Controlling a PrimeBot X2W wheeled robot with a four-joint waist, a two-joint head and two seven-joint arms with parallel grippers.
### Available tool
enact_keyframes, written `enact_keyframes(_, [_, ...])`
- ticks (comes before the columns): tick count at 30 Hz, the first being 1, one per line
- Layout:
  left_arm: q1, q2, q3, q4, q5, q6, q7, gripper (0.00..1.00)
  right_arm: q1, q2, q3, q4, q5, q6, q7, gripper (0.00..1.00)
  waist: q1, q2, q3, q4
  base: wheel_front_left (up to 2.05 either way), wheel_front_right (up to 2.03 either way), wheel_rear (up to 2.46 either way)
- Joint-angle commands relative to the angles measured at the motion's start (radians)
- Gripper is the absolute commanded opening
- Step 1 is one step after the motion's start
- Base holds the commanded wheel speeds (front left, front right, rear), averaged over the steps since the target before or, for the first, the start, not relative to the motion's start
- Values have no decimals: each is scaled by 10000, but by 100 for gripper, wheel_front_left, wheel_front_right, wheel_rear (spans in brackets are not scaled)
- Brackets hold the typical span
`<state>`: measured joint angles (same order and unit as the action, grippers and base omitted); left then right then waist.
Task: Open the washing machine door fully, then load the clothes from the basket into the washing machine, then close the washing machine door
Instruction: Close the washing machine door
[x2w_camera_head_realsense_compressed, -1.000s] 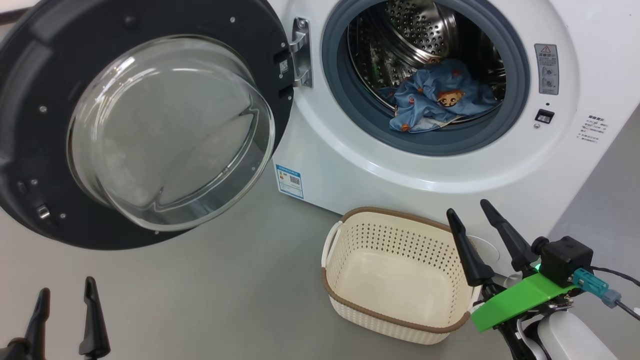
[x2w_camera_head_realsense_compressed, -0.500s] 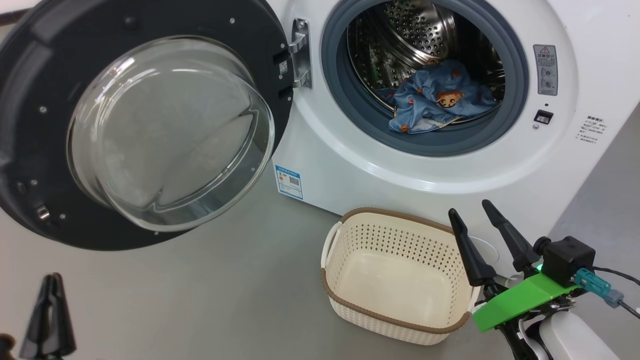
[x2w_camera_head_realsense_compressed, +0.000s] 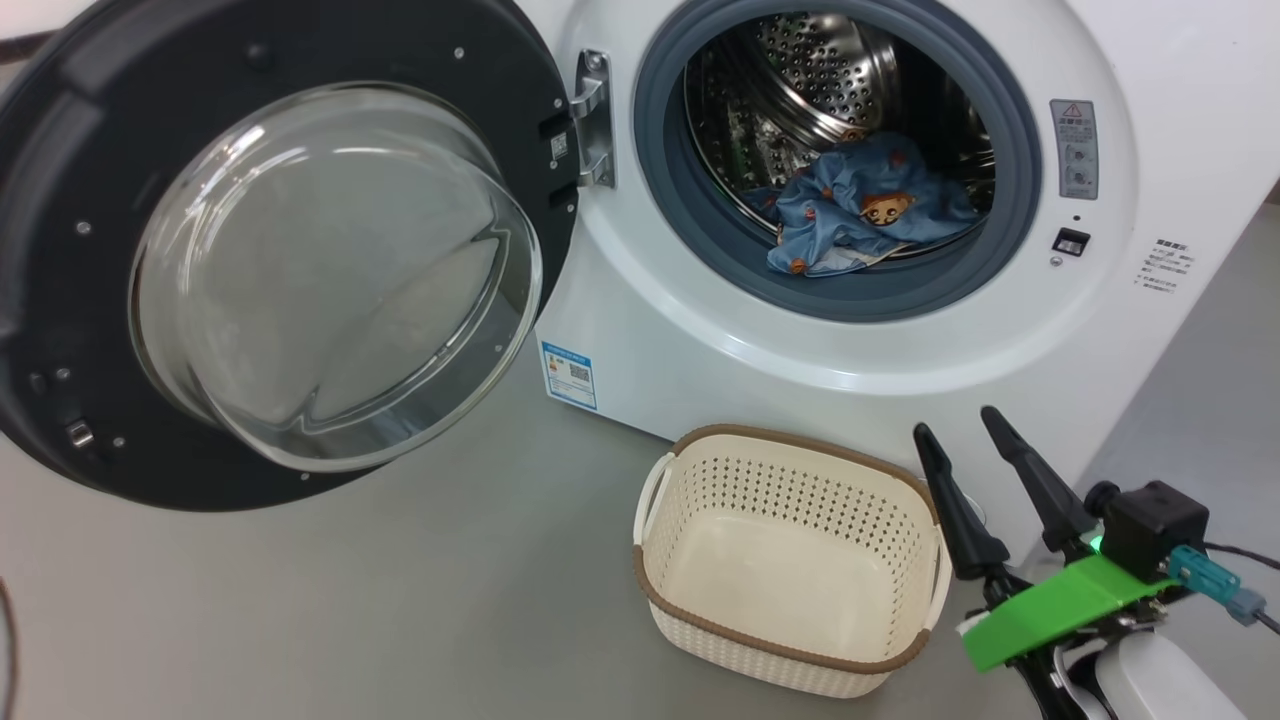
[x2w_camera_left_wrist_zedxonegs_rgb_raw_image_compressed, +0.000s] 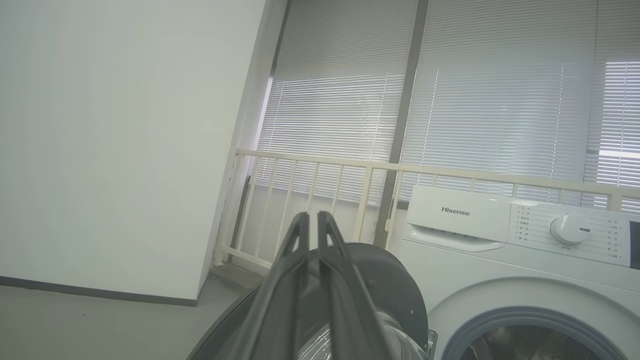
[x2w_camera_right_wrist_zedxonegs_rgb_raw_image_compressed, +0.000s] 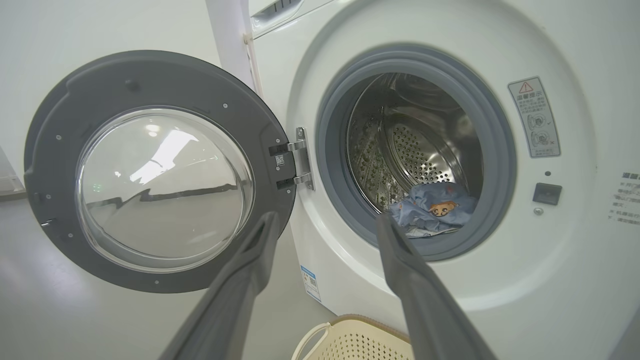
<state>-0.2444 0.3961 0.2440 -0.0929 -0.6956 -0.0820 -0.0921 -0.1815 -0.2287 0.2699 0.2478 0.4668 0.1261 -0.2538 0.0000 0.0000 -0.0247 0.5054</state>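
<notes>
Clothes (x2w_camera_head_realsense_compressed: 860, 215) bunched low in the washing machine (x2w_camera_head_realsense_compressed: 700, 330) drum, well above the right gripper (x2w_camera_head_realsense_compressed: 955, 421) and apart from it. Right gripper: spread wide, grasping nothing, just beside the basket (x2w_camera_head_realsense_compressed: 800, 445) at its right rim. Left gripper (x2w_camera_left_wrist_zedxonegs_rgb_raw_image_compressed: 311, 215): clenched tight on nothing, pointing over the top of the wide-open washing machine door (x2w_camera_head_realsense_compressed: 90, 120).

The door (x2w_camera_head_realsense_compressed: 270, 270) stands wide open left of the machine (x2w_camera_head_realsense_compressed: 700, 330), so the drum mouth is free. The clothes (x2w_camera_head_realsense_compressed: 860, 215) lie low inside the machine, with room above. The basket (x2w_camera_head_realsense_compressed: 790, 490) stands just before the machine; bare floor (x2w_camera_head_realsense_compressed: 450, 580) lies to the basket's left.
</notes>
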Motion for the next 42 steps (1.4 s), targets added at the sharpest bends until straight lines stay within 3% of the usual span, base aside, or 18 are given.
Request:
enact_keyframes(1, [-710, 518, 492, -64, -359, -82, 172, 0, 59, -187, 73, -264, -4, 46, -80, 100, 0, 0, -40, -40, 0, 0, 0])
enact_keyframes(7, [-2421, 876, 1087, 1822, -2495, -185, 1244, 0, 440, -395, -129, -357, -80, 46, -80, 100, 0, 0, -173, -194, 0, 0, 0])
enact_keyframes(17, [-4544, 2012, 2174, 6217, -4358, -328, 2006, 0, 1036, -707, -498, -694, -310, 46, -80, 100, 0, 0, 165, -828, 0, 0, 0])
enact_keyframes(31, [-5866, 3099, 3184, 9526, -5599, -466, 1936, 0, 583, -1093, -517, -870, -511, 46, -80, 100, 0, 0, 1184, -1700, 0, 0, 0])
enact_keyframes(42, [-6195, 3606, 3473, 11225, -5812, -480, 1621, 0, 168, -1281, -609, -992, -732, 46, -80, 100, 0, 0, 2121, -2031, 0, 0, 0])
